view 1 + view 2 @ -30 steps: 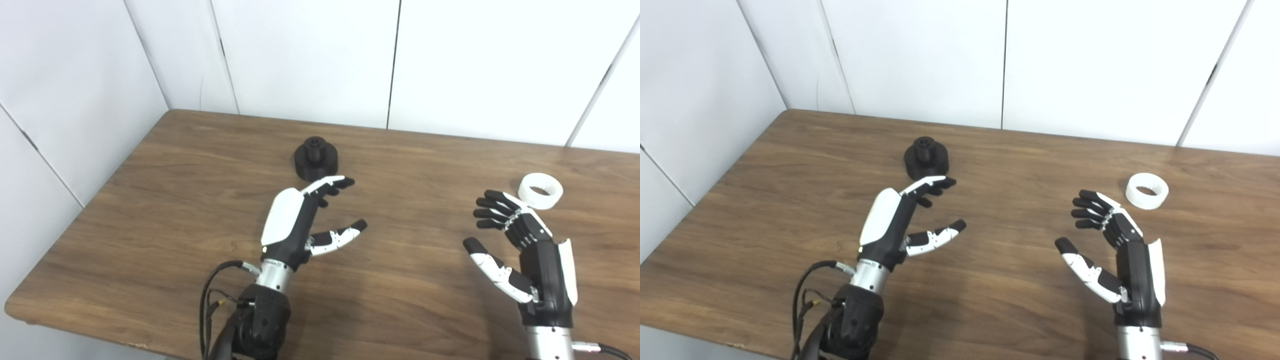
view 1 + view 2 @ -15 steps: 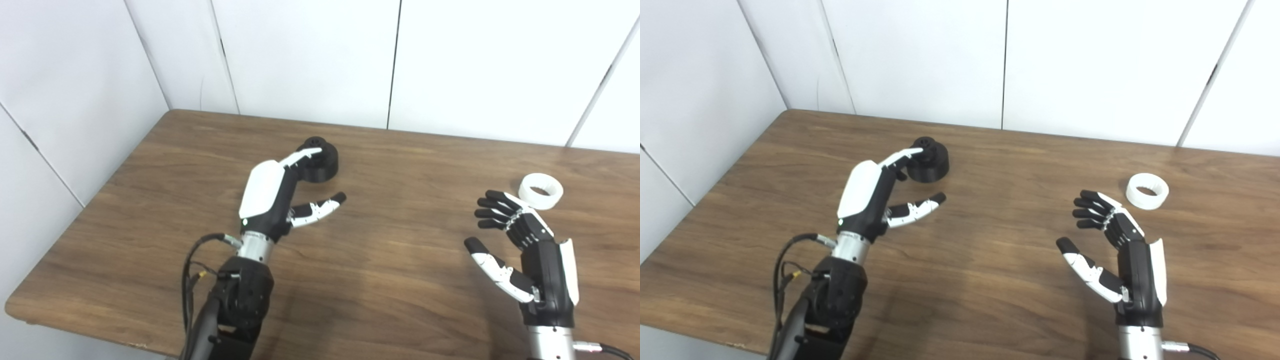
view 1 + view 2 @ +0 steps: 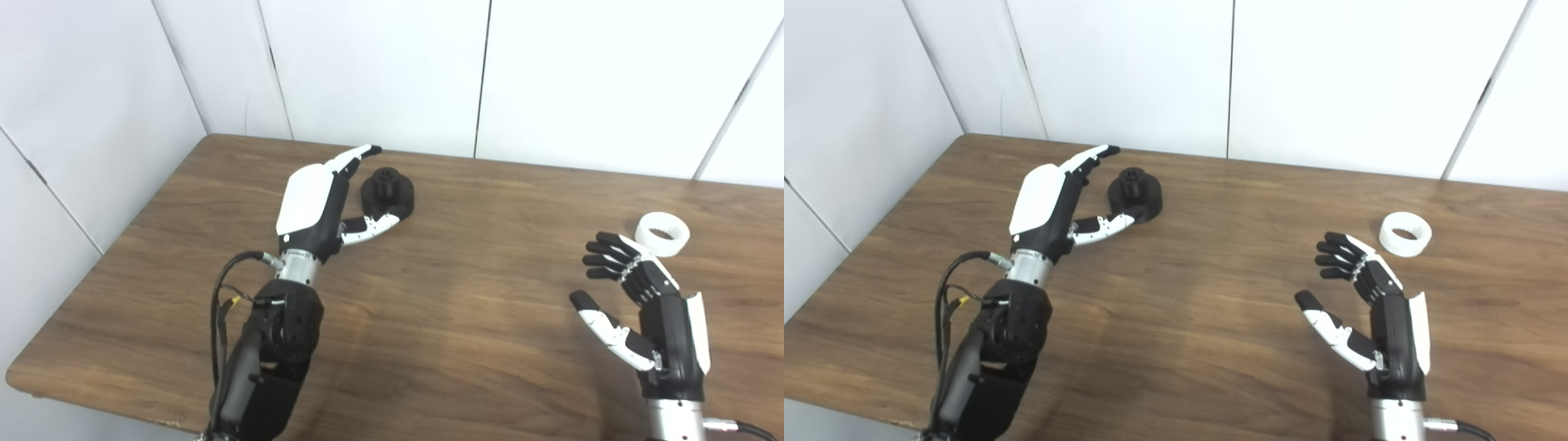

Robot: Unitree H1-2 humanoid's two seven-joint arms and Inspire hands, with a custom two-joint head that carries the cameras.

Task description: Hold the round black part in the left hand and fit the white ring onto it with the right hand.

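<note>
— Across the lower frame, what lies there?
— My wooden desk [image 3: 465, 318]. At upper centre-left my left hand [image 3: 318, 202] is partly open, empty, held above and left of the round black part [image 3: 387, 195].
— And at lower right?
— My right hand [image 3: 643, 312], fingers apart, holds nothing; the white ring [image 3: 662, 233] lies just beyond its knuckles.

wooden table [image 3: 478, 318] | white panelled wall [image 3: 380, 67] (dark seams) behind
</note>
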